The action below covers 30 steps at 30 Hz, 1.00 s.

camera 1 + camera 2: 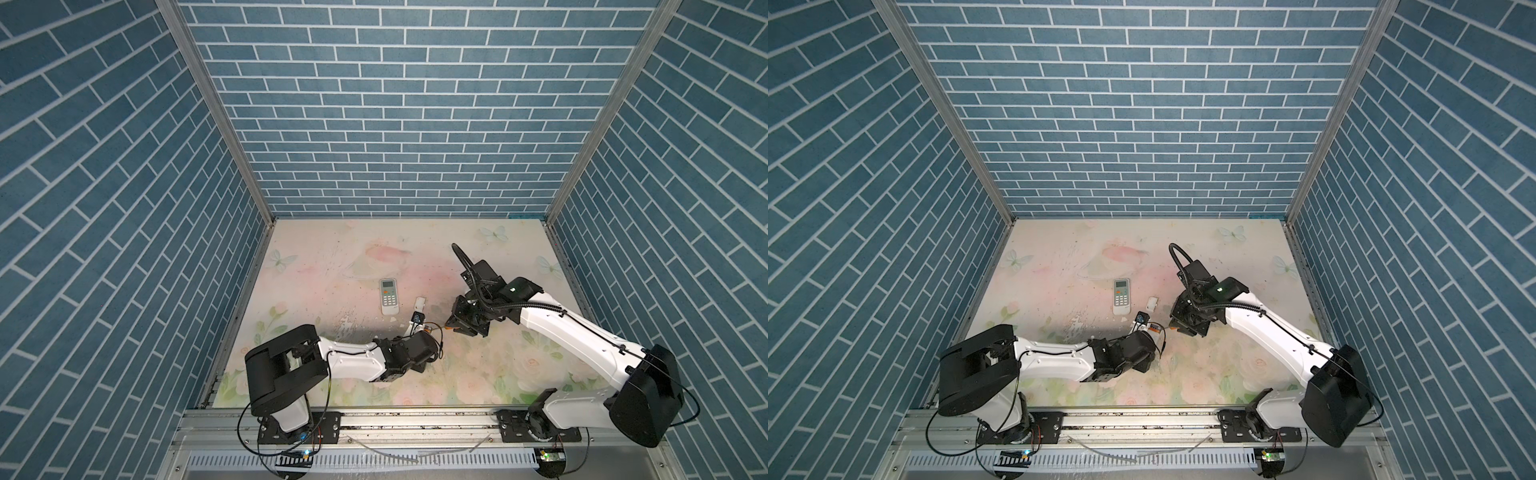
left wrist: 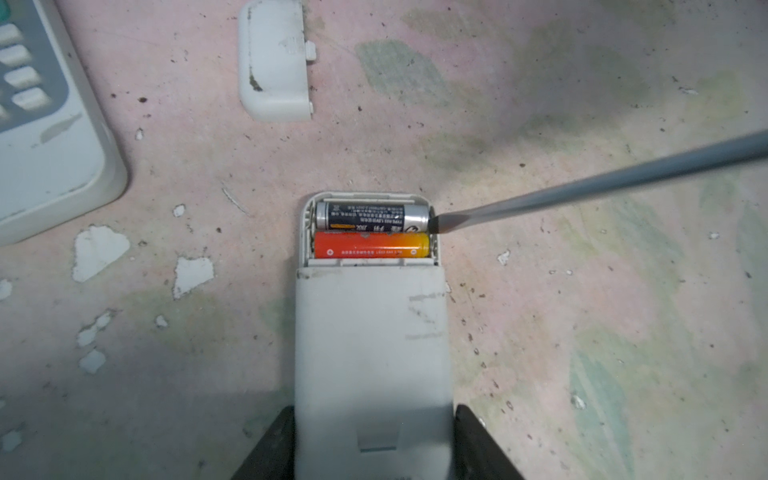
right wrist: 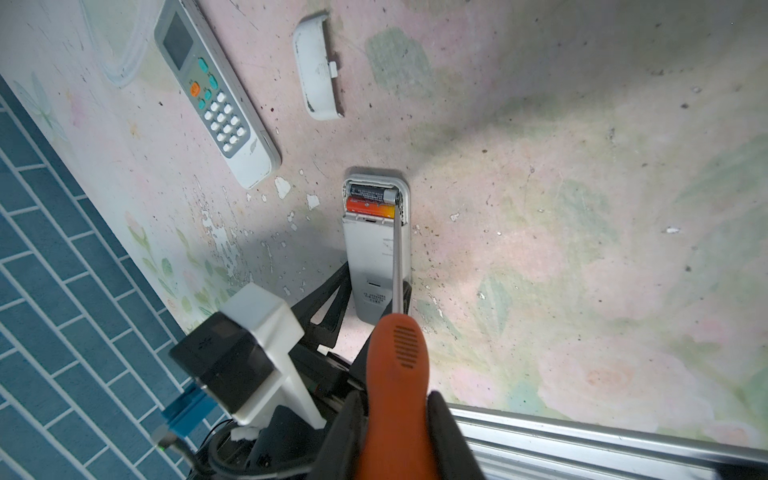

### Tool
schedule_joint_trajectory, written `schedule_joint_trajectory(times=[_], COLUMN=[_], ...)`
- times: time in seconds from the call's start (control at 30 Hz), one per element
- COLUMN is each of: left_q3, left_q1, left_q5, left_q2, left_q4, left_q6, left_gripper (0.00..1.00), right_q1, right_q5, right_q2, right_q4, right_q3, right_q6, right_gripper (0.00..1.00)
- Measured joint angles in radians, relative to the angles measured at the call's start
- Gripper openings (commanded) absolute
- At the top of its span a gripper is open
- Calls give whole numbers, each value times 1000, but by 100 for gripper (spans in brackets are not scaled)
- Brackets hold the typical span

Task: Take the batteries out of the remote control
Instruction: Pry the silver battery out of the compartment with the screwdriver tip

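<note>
We are watching the left gripper (image 2: 374,436), and it is clamping the remote control (image 2: 372,340) by its near end, one black finger pressing on each side of the white body. The remote is showing its back, with the battery bay at the far end standing uncovered. Both batteries (image 3: 371,201) are sitting inside that bay, lying side by side across its width. The black battery (image 2: 372,216) is lying against the end wall and the orange battery (image 2: 372,246) is lying just beside it, toward the gripper.

Over on the other side, the right gripper (image 3: 397,432) is squeezing the orange handle of the screwdriver (image 3: 397,374). Its steel shaft is running out over the remote's back, and the blade tip is sitting right at the silver end of the black battery, at the bay's edge. We cannot tell whether it is actually touching the cell.

Out on the flowered table (image 2: 582,332), a second remote (image 3: 216,99) is lying buttons up, well apart from the held one. A white cover (image 2: 274,62) is lying near it, touching neither remote
</note>
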Motion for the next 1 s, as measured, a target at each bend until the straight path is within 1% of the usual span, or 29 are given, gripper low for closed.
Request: schedule_joint_trajectory(times=[0.33,0.47,0.7,1.0], left_q3=[0,0,0,-1], left_q1=[0,0,-3,-2], left_q5=[-2,-3,-2,-2], left_q2=[1,2,10,10], left_q4=[1,3,26,28], left_q6=[-6,-8,10,12], left_gripper=[45,45,45,45], right_q1=[0,1,8,7], right_q5=[-8,-37,-65,-58], right_q2=[-10,-19,-24,-21], right_q4=[-11,-21,98,101], right_q3=[14,42,72,100], right_q6=[0,-3,-31,-66], right_gripper=[0,0,0,0])
